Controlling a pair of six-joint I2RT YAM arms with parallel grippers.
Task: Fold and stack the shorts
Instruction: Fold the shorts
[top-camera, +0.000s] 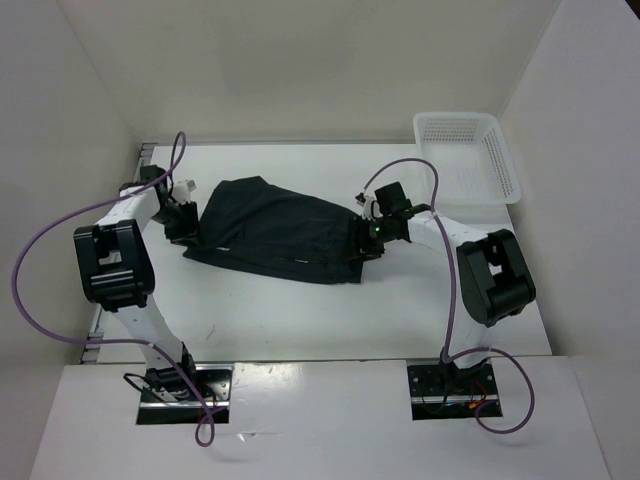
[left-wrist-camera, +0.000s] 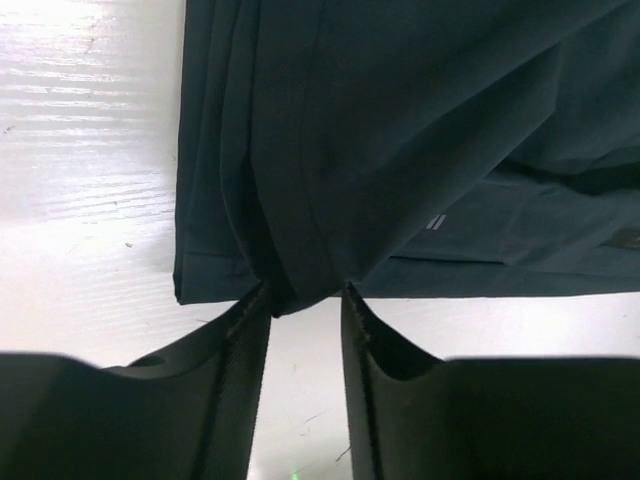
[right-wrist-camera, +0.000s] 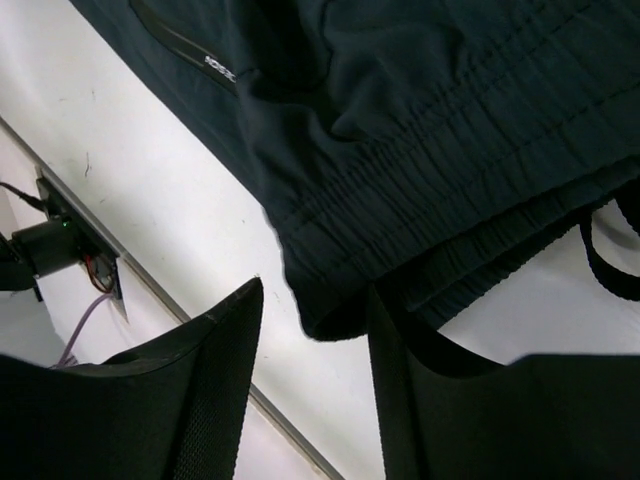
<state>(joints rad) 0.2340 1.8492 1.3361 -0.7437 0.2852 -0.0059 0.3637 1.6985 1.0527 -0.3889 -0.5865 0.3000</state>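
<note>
Left jaws are closing on the hem (left-wrist-camera: 215, 250) of the shorts (left-wrist-camera: 400, 130); both ends should be lifted together and kept level, so no crease is dragged. Dark, thin and limp, the shorts are spread on the worktop (top-camera: 300, 320) between the arms. Right jaws are set astride the waistband (right-wrist-camera: 430, 210); clamping cannot be told.

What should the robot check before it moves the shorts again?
1. Cloth pinched in left hand: not yet, hem of shorts sits between the fingers.
2. Cloth pinched in right hand: cannot tell, waistband only lies in its gap.
3. All of shorts on table: ok.
4. Cloth smooth: not ok, creased.
5. Arms away from basket: ok.
</note>
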